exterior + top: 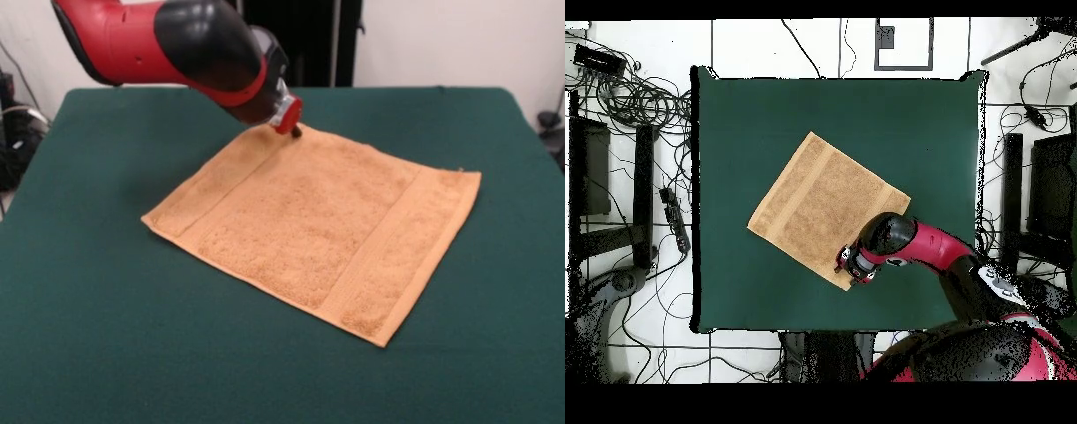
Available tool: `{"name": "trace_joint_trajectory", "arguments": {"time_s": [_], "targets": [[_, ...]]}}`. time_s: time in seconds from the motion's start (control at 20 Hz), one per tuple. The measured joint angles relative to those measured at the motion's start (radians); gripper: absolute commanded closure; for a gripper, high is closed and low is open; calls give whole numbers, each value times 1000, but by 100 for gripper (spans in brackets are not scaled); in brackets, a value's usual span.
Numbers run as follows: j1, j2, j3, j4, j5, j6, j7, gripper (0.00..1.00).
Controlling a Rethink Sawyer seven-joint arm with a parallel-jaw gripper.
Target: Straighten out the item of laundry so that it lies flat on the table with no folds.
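Note:
The orange-tan towel lies spread out on the dark green table, turned like a diamond, with a woven band along two opposite edges. I see no folds in it. My gripper is down at the towel's far corner, at or just above the cloth; the arm's red and black wrist hides most of it. In the overhead view the towel lies near the middle of the table, and the gripper is over the towel corner nearest the robot's base.
The red and black arm reaches in from the upper left in the front view. In the overhead view, cables and black stands lie on the floor around the table. There is green cloth on all sides of the towel.

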Motion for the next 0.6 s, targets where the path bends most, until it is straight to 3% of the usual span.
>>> {"name": "trace_joint_trajectory", "arguments": {"time_s": [0.6], "targets": [[-17,31,1,-2,2,0,0,0]]}}
